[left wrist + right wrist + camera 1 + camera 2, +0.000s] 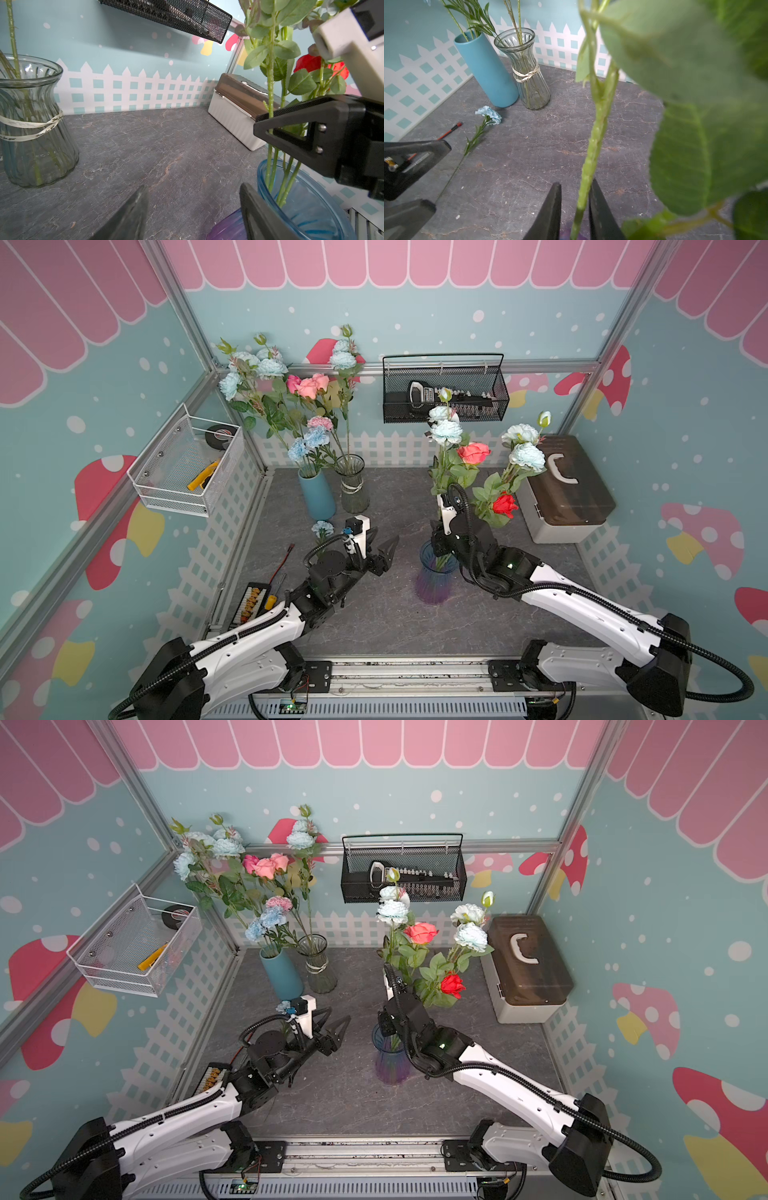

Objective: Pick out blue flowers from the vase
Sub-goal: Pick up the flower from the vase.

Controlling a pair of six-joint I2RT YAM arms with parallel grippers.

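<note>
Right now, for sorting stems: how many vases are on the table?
3: blue ceramic vase and clear glass vase side by side at the back; blue-purple glass vase nearer the front. None looks hidden.

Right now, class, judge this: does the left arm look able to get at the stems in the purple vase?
Probably yes. The left pincer is open beside the purple vase, nothing between them. But the right pincer straddles one stem above the rim, so room is tight.

Tabletop [374, 614], blue vase [318, 497], glass vase [353, 489], purple vase [432, 585], box [565, 493], blue carnation [322, 527]
</note>
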